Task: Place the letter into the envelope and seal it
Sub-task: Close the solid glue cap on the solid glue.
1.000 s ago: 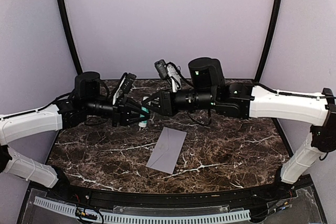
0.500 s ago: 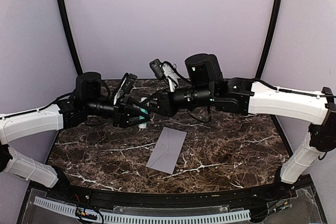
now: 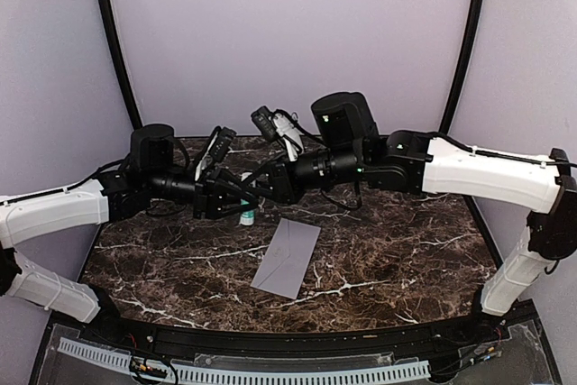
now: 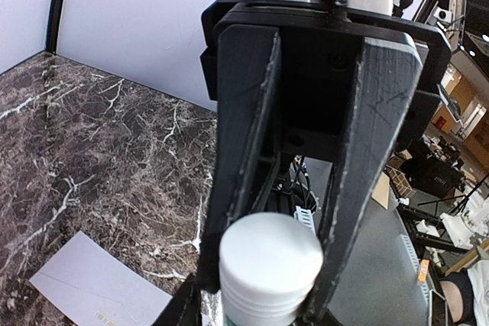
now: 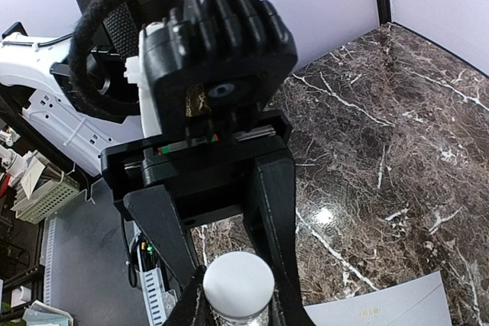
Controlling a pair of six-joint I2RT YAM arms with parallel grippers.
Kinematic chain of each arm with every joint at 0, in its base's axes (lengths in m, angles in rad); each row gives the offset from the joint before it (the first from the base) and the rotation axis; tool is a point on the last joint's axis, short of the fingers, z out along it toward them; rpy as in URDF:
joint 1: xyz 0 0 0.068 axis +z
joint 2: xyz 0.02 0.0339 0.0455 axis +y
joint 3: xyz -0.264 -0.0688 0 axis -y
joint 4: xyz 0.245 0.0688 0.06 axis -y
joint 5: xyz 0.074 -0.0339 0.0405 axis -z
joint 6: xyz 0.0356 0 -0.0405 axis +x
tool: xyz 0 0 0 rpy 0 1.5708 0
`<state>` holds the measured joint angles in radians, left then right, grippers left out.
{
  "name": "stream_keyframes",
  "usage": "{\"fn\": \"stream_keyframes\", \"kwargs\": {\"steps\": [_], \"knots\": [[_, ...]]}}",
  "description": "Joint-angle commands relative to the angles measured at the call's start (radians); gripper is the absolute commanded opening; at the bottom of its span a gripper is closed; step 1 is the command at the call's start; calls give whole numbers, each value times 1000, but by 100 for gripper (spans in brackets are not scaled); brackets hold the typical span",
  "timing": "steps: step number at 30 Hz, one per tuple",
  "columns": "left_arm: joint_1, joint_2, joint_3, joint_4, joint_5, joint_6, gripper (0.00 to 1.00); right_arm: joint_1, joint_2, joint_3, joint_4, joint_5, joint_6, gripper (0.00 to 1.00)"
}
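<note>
A white-capped glue stick (image 3: 245, 214) with a teal label stands upright above the dark marble table (image 3: 406, 241), where both arms meet. My right gripper (image 3: 255, 194) is shut on it; in the right wrist view its two fingers (image 4: 237, 188) press on either side of the cap (image 4: 269, 265). My left gripper (image 3: 240, 199) has its fingers (image 5: 276, 219) on both sides of the same stick (image 5: 238, 284); whether they press on it does not show. The grey-lavender envelope (image 3: 288, 257) lies flat on the table in front of the grippers, untouched. The letter is out of view.
A white slotted cable tray (image 3: 243, 371) runs along the near edge, in front of the arm bases. Two black poles (image 3: 115, 51) and lilac walls enclose the back and sides. The envelope's corner shows under the grippers (image 4: 99, 288) (image 5: 390, 307).
The right arm's wrist has shifted a little left and up. The glue stick stays between both grippers. The envelope has not moved.
</note>
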<state>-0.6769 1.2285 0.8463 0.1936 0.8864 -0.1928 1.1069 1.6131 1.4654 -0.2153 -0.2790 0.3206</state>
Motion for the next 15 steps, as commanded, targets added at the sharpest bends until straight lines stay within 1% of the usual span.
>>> {"fn": "stream_keyframes", "kwargs": {"steps": [1, 2, 4, 5, 7, 10, 13, 15], "knots": [[7, -8, 4, 36, 8, -6, 31, 13, 11, 37, -23, -8, -24, 11], [7, -8, 4, 36, 7, -5, 29, 14, 11, 39, -25, -12, -25, 11], [7, -6, 4, 35, 8, -5, 22, 14, 13, 38, -28, -15, -29, 11], [7, -4, 5, 35, 7, -5, 16, 15, 12, 38, -27, -14, -29, 13], [7, 0, 6, 30, -6, -5, 8, 15, 4, 34, -20, -14, -26, 17], [7, 2, 4, 26, -49, -4, 3, 13, -19, 18, 10, -9, -25, 31], [7, 2, -7, 62, -98, -38, 0, 12, -48, -1, 29, 16, -32, 47], [7, -1, -40, 167, -134, -80, 0, 9, -71, -19, 39, 51, -32, 56]]}}
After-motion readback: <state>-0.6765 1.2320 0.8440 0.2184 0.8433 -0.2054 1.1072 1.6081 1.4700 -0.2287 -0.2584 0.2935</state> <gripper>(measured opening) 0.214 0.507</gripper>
